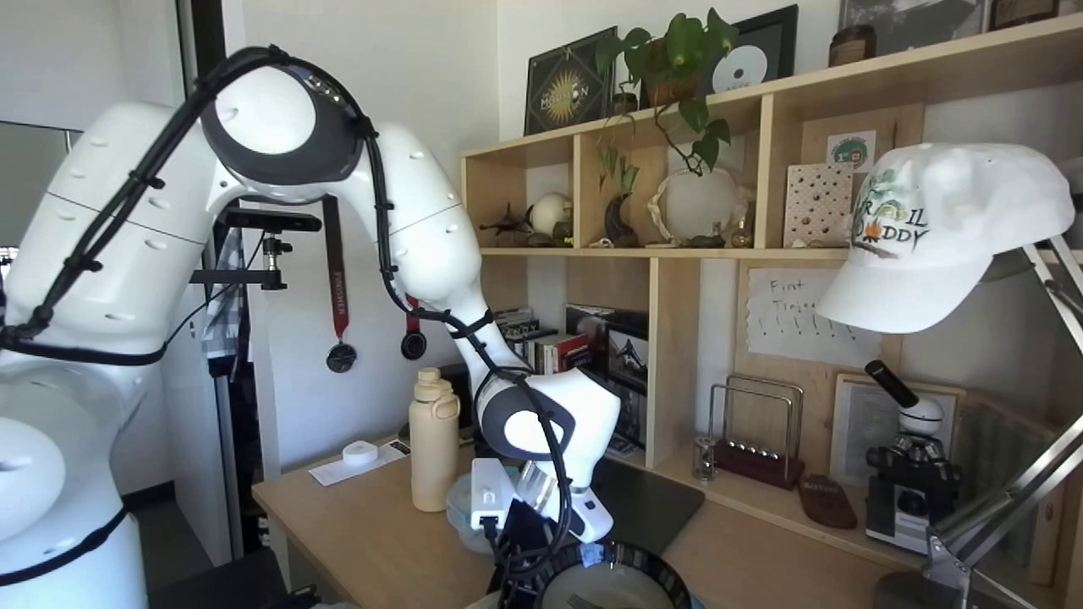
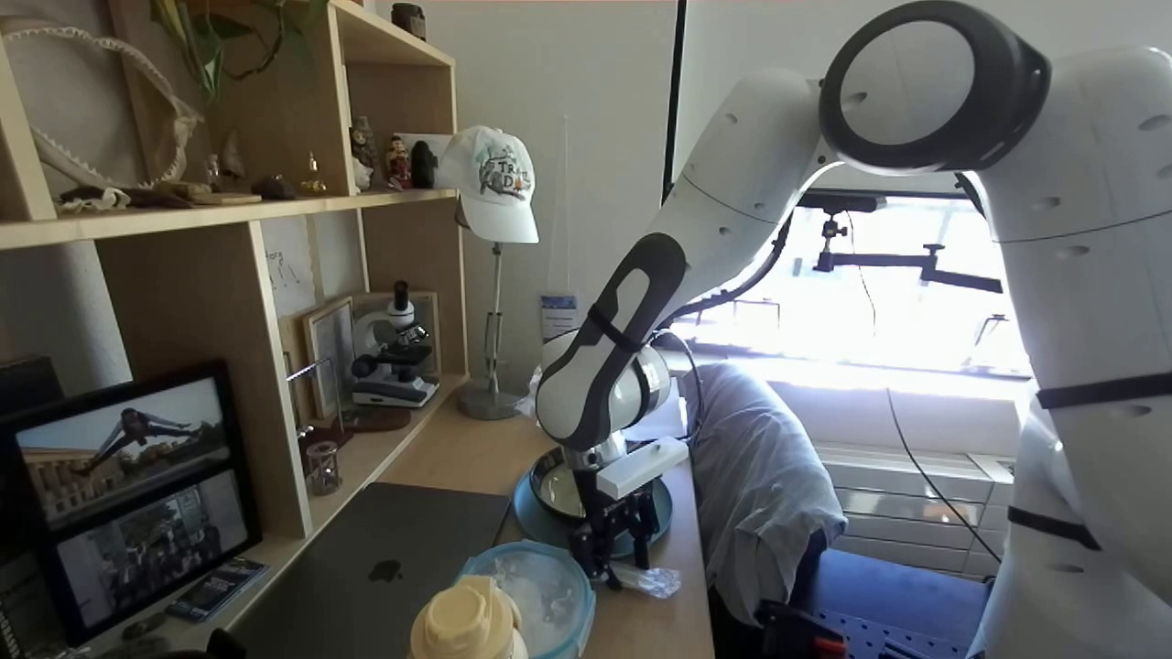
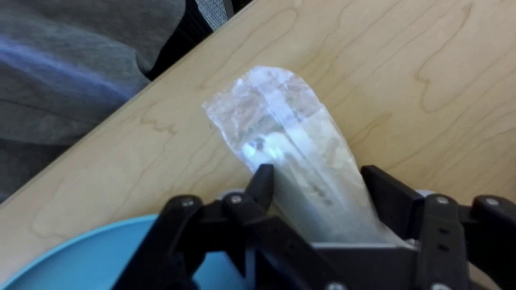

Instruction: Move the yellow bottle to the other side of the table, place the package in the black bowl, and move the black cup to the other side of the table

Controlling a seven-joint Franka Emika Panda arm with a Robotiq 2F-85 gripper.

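gripper (image 3: 316, 177): jaws part-way apart, straddling the package (image 3: 302, 149), a finger at each long edge; whether they press on it I cannot tell
package: clear-wrapped, lying on the table (image 3: 423, 80) near its edge, just beside the blue dish (image 2: 538, 528); picking it up looks to be the step in hand
package grip: the next move seems to call for closing evenly on both edges, then a straight lift; the slick wrapping could crumple or slide
black bowl (image 1: 664, 571): appears to stand in the blue dish, near the gripper; whether the package should end up here I cannot tell
yellow bottle (image 1: 434, 461): upright beside the blue-rimmed tub (image 1: 464, 518), which lies between it and the gripper; whether this is the side asked for I cannot tell
black cup: not surely made out in any view, so I cannot judge whether its move is done
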